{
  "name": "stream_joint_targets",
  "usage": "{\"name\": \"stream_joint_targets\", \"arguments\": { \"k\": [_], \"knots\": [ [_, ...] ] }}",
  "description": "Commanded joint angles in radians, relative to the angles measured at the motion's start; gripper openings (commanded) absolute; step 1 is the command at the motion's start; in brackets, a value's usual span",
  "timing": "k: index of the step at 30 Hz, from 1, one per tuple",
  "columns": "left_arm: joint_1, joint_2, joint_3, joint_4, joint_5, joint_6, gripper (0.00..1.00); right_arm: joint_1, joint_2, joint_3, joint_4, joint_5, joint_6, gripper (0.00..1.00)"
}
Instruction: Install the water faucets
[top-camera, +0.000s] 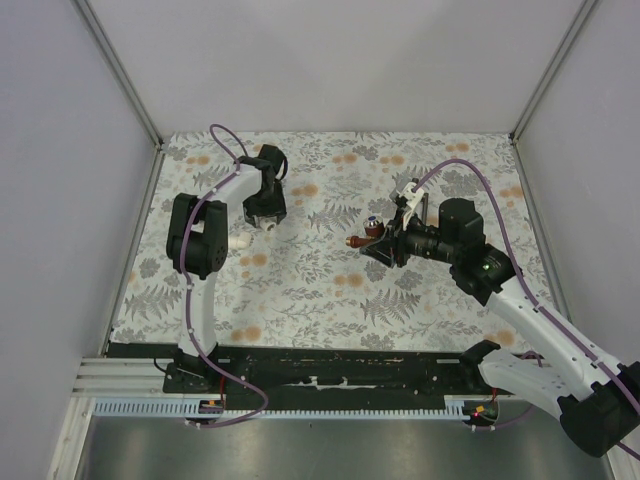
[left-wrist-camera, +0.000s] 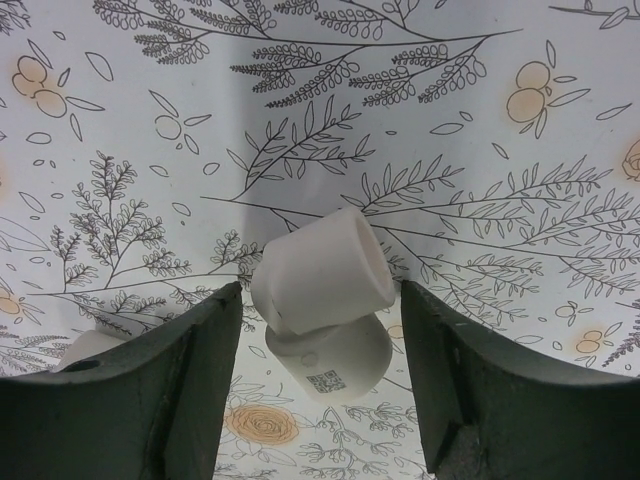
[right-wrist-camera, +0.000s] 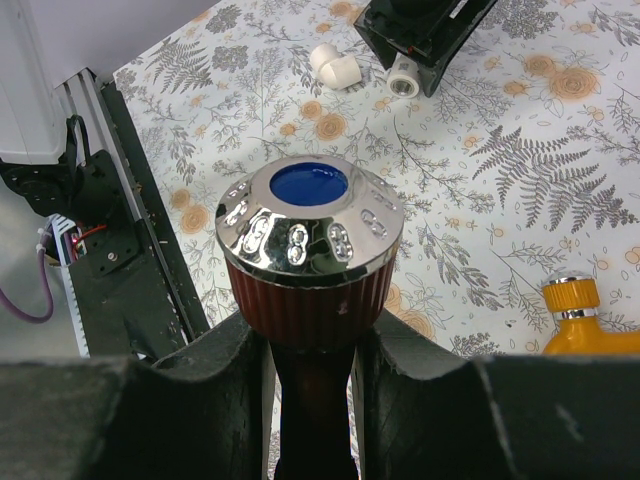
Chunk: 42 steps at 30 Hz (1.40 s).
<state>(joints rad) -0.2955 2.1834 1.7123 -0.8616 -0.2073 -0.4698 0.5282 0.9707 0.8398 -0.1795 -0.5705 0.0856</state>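
right jaws clamped on the stem of the reddish-brown faucet (right-wrist-camera: 310, 250), just under its chrome knob, held above the table (top-camera: 300, 290) right of centre. orange faucet (right-wrist-camera: 585, 325) sits on table nearby. left jaws straddle white elbow fitting (left-wrist-camera: 320, 275); pinched or not, cannot tell.

Robot test cell, lab-type setting. Plain pale wall panels (top-camera: 330, 60) close off the left, rear and right of the frame, joined by aluminium corner posts (top-camera: 118, 70). Bench (top-camera: 330, 290) under a floral-print cover. Left arm (top-camera: 200, 240) and right arm (top-camera: 520, 300) bolted to a black mounting rail (top-camera: 330, 362) along the lower edge. Slotted cable duct (top-camera: 300, 408) below it. Purple cables (top-camera: 456, 161) run along the arms.
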Motion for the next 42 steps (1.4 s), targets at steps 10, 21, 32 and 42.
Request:
{"name": "stream_joint_targets", "arguments": {
  "k": [10,21,32,42],
  "knots": [
    [0.036,0.056,0.043,0.041,0.025,0.034,0.63,0.0,0.032,-0.002,0.052,-0.025,-0.01,0.0],
    [0.036,-0.088,-0.065,0.042,0.086,-0.056,0.17,-0.002,0.051,0.041,0.022,-0.042,-0.02,0.0],
    [0.035,-0.581,-0.335,0.127,0.252,-0.297,0.02,0.139,0.132,0.159,0.051,-0.078,-0.163,0.0],
    [-0.079,-1.101,-0.669,0.242,0.077,-0.714,0.02,0.302,0.257,0.234,0.125,0.049,-0.36,0.0]
  ]
}}
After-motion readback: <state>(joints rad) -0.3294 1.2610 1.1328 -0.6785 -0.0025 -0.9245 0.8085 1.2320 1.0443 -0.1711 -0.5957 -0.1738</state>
